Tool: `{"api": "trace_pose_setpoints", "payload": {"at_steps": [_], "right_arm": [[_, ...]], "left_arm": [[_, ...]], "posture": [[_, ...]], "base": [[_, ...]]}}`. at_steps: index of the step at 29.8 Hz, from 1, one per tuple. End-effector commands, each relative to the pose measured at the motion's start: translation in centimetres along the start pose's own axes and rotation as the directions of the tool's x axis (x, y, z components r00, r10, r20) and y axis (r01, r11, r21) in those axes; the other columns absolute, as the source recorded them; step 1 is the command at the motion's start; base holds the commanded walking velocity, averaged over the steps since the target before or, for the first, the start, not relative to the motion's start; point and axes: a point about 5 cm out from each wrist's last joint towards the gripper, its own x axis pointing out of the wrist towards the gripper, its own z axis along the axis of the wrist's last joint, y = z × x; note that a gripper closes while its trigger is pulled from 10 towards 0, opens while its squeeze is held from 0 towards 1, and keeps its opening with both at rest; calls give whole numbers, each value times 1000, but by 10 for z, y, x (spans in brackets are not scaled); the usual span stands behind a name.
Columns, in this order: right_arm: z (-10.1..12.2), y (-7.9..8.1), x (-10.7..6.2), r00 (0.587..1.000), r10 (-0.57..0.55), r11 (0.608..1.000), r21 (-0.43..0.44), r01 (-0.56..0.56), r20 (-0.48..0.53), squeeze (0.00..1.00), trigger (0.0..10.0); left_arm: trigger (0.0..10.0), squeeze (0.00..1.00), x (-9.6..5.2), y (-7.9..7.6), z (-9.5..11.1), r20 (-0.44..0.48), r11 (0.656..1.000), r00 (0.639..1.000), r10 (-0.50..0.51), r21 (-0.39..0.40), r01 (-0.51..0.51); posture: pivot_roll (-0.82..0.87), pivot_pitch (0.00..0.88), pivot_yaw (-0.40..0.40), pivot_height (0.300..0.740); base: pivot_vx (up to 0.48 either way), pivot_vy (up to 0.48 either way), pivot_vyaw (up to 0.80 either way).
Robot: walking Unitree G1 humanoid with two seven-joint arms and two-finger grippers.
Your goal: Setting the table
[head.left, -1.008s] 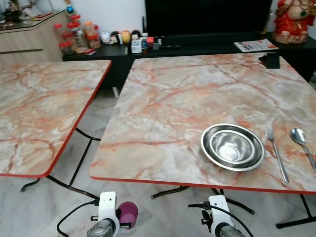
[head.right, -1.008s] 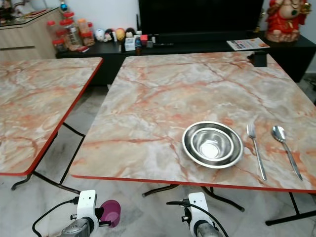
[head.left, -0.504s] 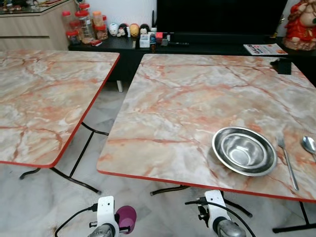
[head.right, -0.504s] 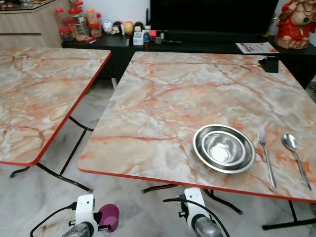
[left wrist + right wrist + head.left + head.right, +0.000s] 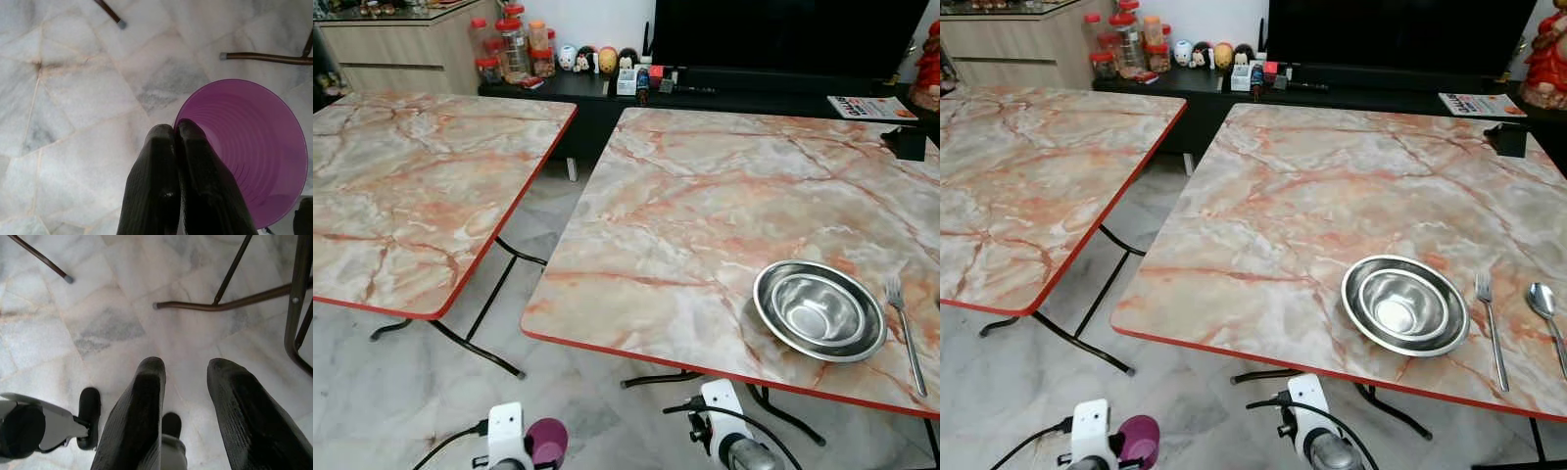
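Left gripper (image 5: 177,134) well above floor, fingers pinching rim of purple cup (image 5: 254,147). Right gripper (image 5: 183,369) empty, fingers apart. Steel bowl (image 5: 1404,304), fork (image 5: 1490,323), spoon (image 5: 1547,311) on marble table (image 5: 1283,206), near right. Step: carrying cup. Next, likely: lift and set it by bowl.

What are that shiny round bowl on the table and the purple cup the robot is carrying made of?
The round silver bowl looks like polished metal, probably stainless steel: it mirrors light and shows bright glints. The purple cup, pinched at its rim by the left gripper, looks like matte plastic: even colour, faint moulded rings inside, and only a dull sheen.
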Motion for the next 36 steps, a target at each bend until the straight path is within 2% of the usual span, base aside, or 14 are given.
{"api": "trace_pose_setpoints", "payload": {"at_steps": [1,10,31,36], "right_arm": [[-2,1,0,1000,-1,1000,-3,1,-12,0,10000],[-8,-6,-2,999,-42,998,39,43,-27,0,10000],[-7,-13,-3,998,-66,996,58,67,-20,0,10000],[-6,-13,-3,998,-64,997,52,64,-18,0,10000]], "left_arm": [[10000,0,0,3,1,10,1000,1000,8,-19,-8],[10000,0,1,-2,5,12,1000,1000,-22,-14,22],[10000,0,4,-8,12,31,998,998,-49,-28,50],[10000,0,4,-8,13,29,998,998,-46,-33,47]], "posture": [[-161,0,31,740],[-186,0,42,740],[-206,0,44,740],[-206,0,40,740]], "base": [[0,0,0],[0,-94,0],[0,-468,0],[0,-64,0]]}}
